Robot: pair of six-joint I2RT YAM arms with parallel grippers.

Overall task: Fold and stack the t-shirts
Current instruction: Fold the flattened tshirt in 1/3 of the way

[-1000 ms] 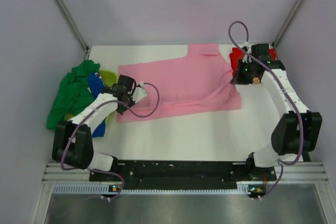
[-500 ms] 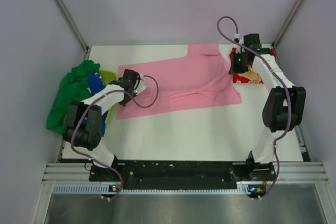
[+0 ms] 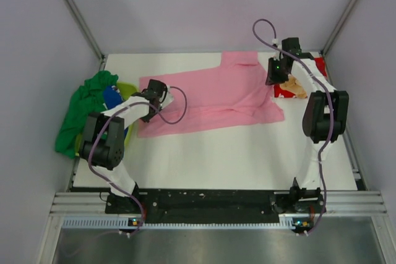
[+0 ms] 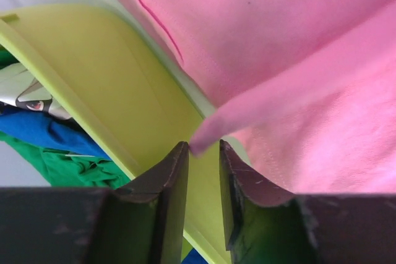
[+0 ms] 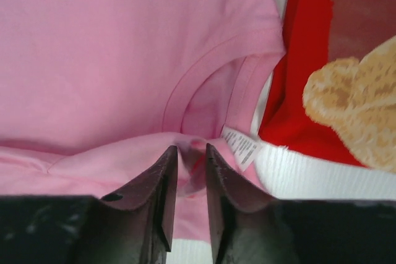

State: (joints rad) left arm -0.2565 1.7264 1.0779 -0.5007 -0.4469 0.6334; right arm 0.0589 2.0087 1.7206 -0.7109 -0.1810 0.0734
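Observation:
The pink t-shirt lies spread across the middle of the white table, with its near edge lifted into a fold. My left gripper is at the shirt's left end. In the left wrist view it is slightly open at a pink fold. My right gripper is at the shirt's right end by the collar. In the right wrist view it is slightly open at the pink cloth. The red t-shirt with the teddy-bear print lies just right of it and shows in the right wrist view.
A loose pile at the table's left edge holds the green shirt, the blue shirt and a yellow-green basket. The yellow-green basket lies just left of my left fingers. Grey walls enclose the back and sides.
Both grippers have moved away from me towards the back and down, and have begun to open. The right gripper has also shifted slightly left, uncovering more of the teddy print.

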